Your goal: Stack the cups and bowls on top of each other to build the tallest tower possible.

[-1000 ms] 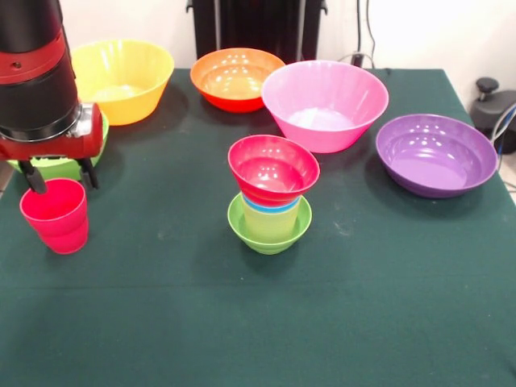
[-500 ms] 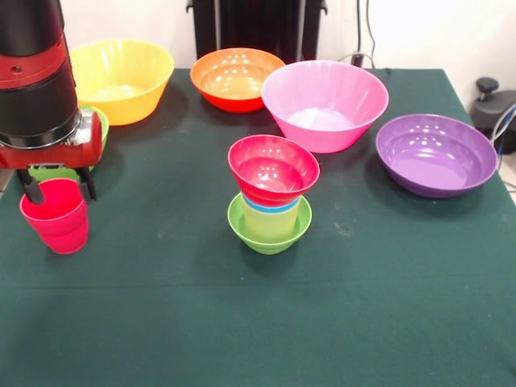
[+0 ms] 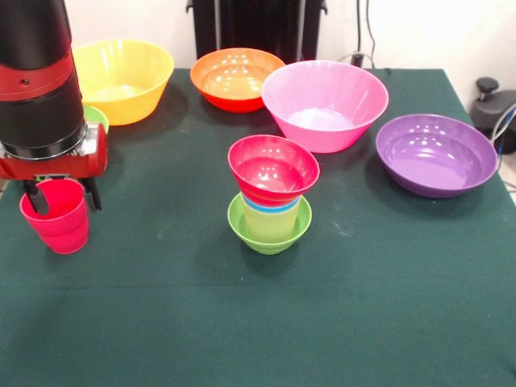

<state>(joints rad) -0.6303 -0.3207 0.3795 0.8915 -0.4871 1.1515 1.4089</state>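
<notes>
The red cup stands upright at the table's left. My gripper is down at its rim and open, one dark finger at the cup's left side and the other at its right. The tower stands mid-table: a small lime-green bowl at the base, a pale yellow cup and a blue cup nested in it, and a small red bowl on top. Loose bowls sit behind: yellow, orange, pink and purple. The arm hides most of the green bowl.
Dark green cloth covers the table. A black stand and cables sit beyond the far edge, and a dark object lies off the right edge.
The gripper has come down and slightly toward the camera, so its fingers now sit lower beside the red cup's rim. The cup and the tower have not moved.
</notes>
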